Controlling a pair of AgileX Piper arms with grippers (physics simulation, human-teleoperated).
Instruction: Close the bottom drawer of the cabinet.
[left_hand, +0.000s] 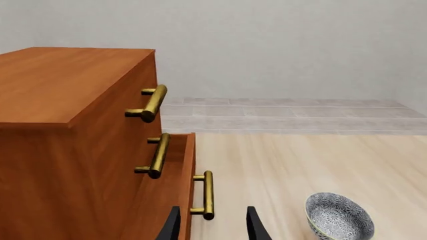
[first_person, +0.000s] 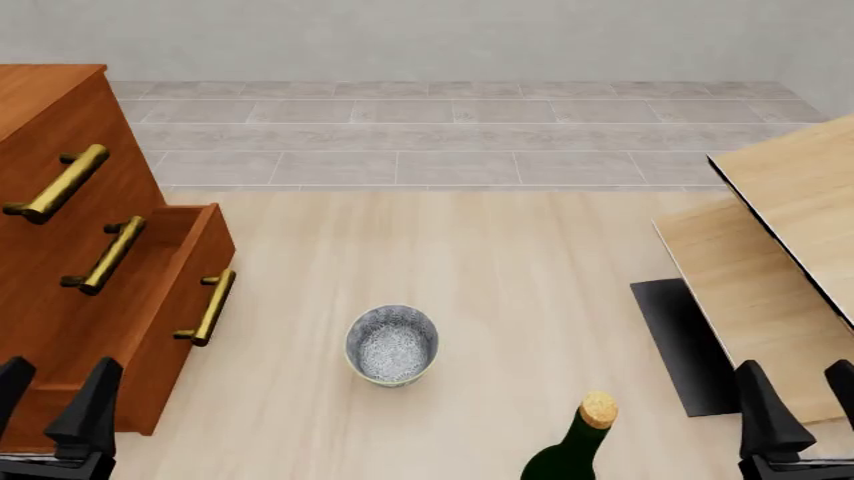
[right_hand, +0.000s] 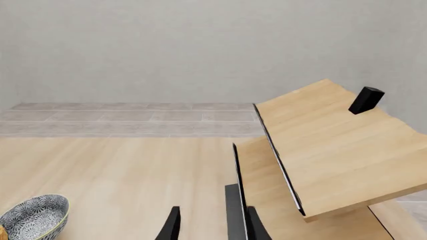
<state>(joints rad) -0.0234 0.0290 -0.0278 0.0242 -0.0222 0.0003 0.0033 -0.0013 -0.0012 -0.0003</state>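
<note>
Pale wood planking (first_person: 534, 290) spreads across the foreground, giving way to grey tile and a plain grey wall beyond. Largest on it is the cabinet (first_person: 54, 110), a reddish-brown chest of three drawers at the front view's left edge, each drawer front carrying a long brass bar handle. Its bottom drawer (first_person: 180, 300) stands pulled out from the cabinet's face, well proud of the two flush drawers above it; the front view looks down into its open top, where only bare wooden walls and floor show. Far from the cabinet, on the opposite side, sit slanted light-wood panels (first_person: 801, 190) with a dark flat base (first_person: 681, 340) under them, and a small black block (right_hand: 365, 99) rests on the upper panel. Out in front of the cabinet, apart from the open drawer, sits a blue-and-white patterned bowl (first_person: 392, 344), upright, its speckled inside holding nothing that can be made out. Nearer the camera than the bowl and farther from the cabinet rises the neck of a dark green bottle (first_person: 577, 445) with a cork-coloured top. The left gripper (first_person: 47, 395) hovers just before the cabinet's lower corner, its dark fingers spread apart and holding nothing. The right gripper (first_person: 805, 400) hangs by the light-wood panels, fingers likewise parted and empty.
</note>
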